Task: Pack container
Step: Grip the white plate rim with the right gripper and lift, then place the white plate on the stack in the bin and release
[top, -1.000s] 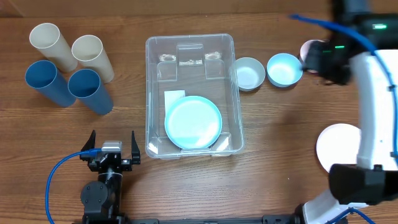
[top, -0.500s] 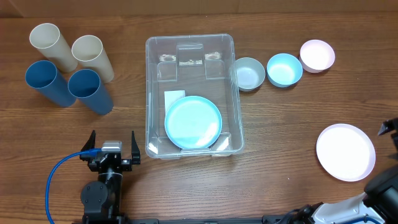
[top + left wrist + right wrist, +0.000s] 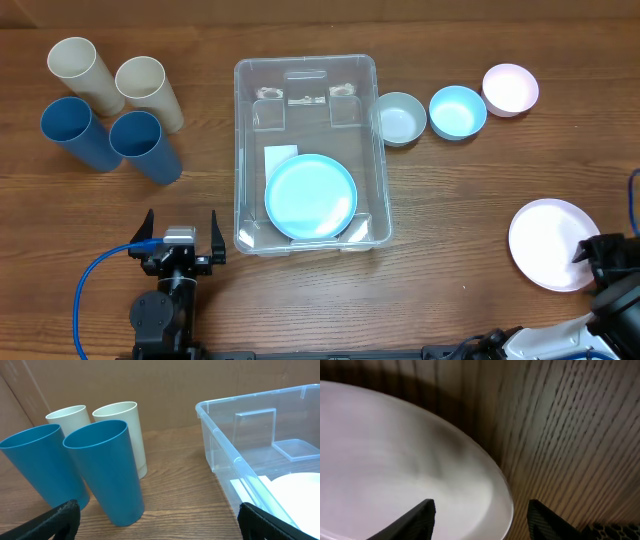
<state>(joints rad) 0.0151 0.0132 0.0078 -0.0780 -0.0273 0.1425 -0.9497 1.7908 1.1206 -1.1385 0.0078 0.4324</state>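
The clear container [image 3: 240, 150] sits in the middle of the table [image 3: 450, 190]. 1 blue plate [image 3: 311, 196] lies flat inside it at the lower end, next to a white label [image 3: 280, 157]. At the upper left, 2 cream cups [image 3: 148, 88] and 2 blue cups [image 3: 145, 146] stand close together. Right of the container, 3 bowls make a row: a grey bowl [image 3: 401, 118] just beside its wall, then a blue bowl [image 3: 457, 111], then a pink bowl [image 3: 510, 88]. A pink plate [image 3: 553, 244] lies at the lower right. The right gripper [image 3: 480, 520] hangs at that plate's edge with its jaws apart, and the wrist view is blurry. The left gripper [image 3: 181, 222], at the lower left, is wide open and holds nothing.
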